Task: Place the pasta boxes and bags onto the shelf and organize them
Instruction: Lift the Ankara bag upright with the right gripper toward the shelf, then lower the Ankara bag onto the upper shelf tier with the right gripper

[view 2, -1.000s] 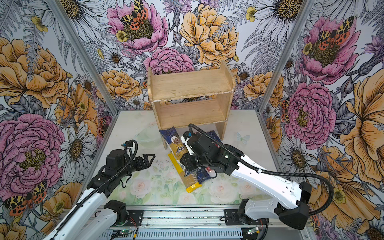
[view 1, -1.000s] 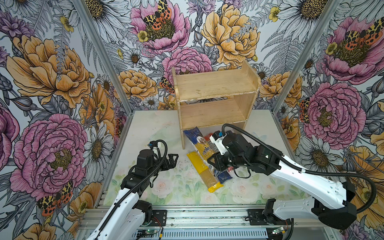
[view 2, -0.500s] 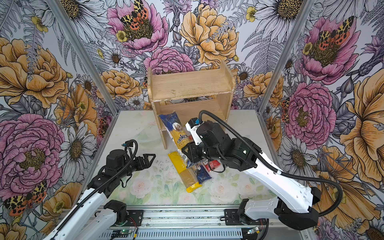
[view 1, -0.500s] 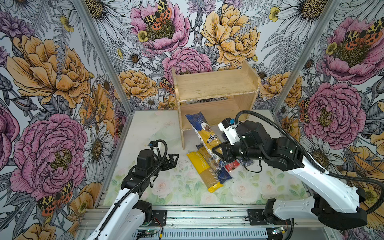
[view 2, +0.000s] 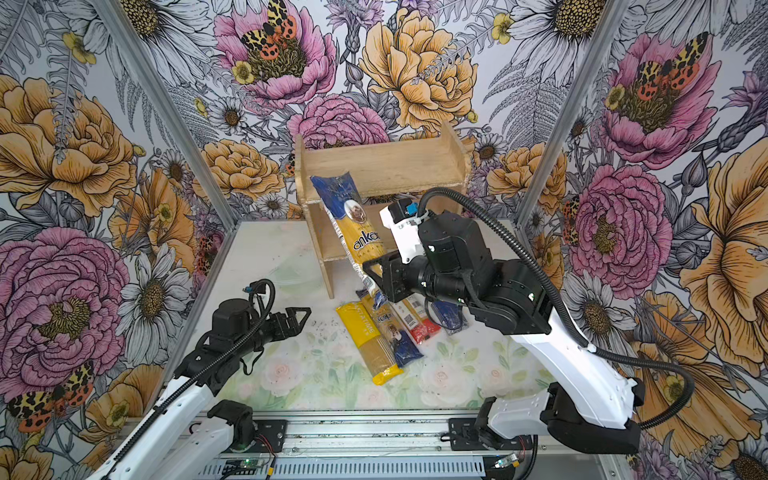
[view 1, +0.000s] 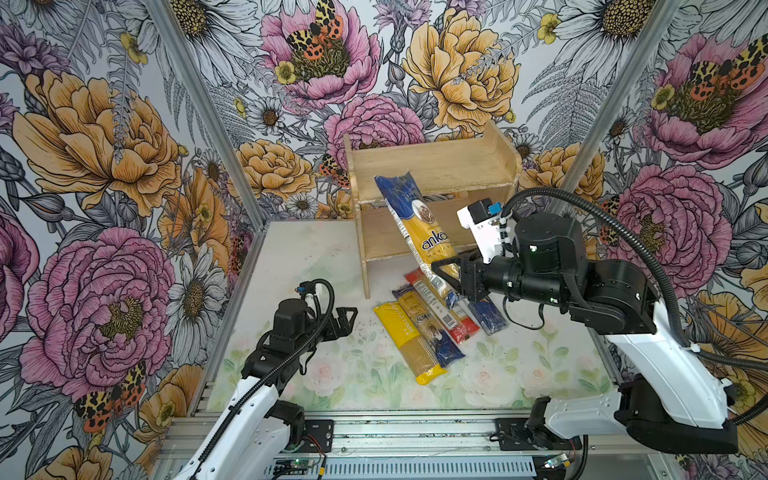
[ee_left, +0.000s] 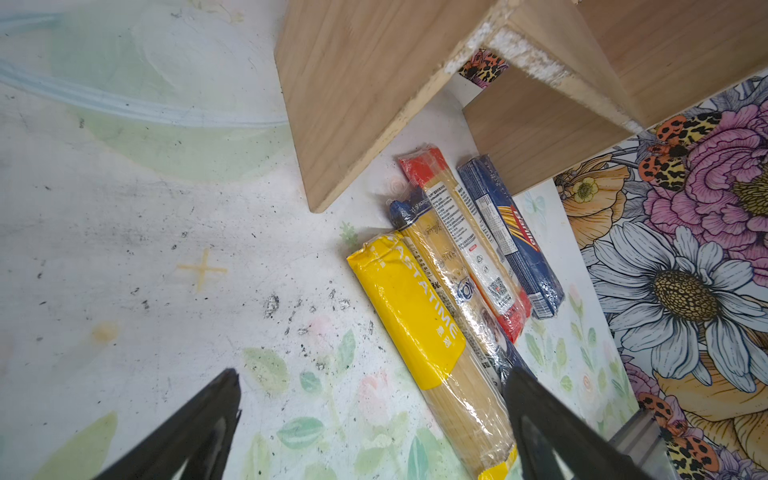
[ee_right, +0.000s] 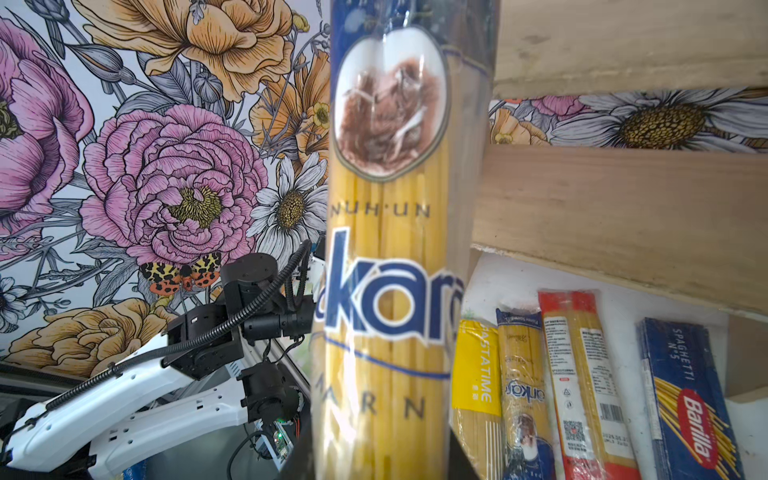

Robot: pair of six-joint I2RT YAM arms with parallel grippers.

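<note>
right hand (view 1: 445, 275): clamped on your ankara bag's (view 1: 417, 220) low end
bag axis: leans up across the shelf (view 1: 449, 162) front, not along a tier; you'd probably swing it level
left hand (view 1: 341, 319): apart, empty, farther off

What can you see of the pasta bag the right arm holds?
The pasta bag is a long clear sleeve of yellow spaghetti with dark blue ends, a blue "ankara" logo and an oval picture. It is held aloft, steeply tilted, clamped near its lower end by the right arm's jaws, upper end in front of the shelf.
</note>
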